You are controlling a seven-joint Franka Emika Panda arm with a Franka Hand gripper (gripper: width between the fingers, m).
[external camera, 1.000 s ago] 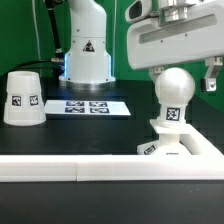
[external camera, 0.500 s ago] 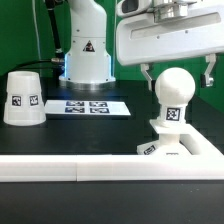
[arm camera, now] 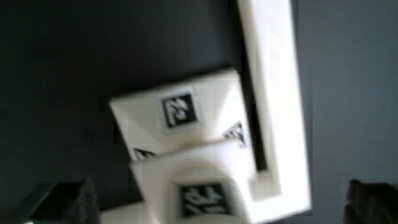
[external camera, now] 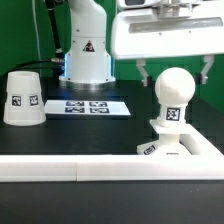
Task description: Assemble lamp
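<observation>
The round-headed bulb (external camera: 172,97) stands upright in the flat square base (external camera: 183,150) at the exterior view's right. My gripper (external camera: 175,72) hangs just above the bulb's head, open and empty. Its fingers (external camera: 143,70) stand wide on either side, apart from the bulb. The cone shade (external camera: 22,97) sits on the table at the exterior view's left, far from the gripper. In the wrist view the base (arm camera: 178,115) and the bulb's tagged collar (arm camera: 199,195) lie below my gripper (arm camera: 217,205), with the dark fingertips (arm camera: 63,200) at both lower corners.
The long white rail (external camera: 70,170) runs along the front and turns beside the base; it also shows in the wrist view (arm camera: 270,90). The marker board (external camera: 90,105) lies mid-table. The robot's white pedestal (external camera: 87,55) stands behind it.
My gripper has drifted slightly to the exterior view's left, staying open. The bulb, base and shade have not moved.
</observation>
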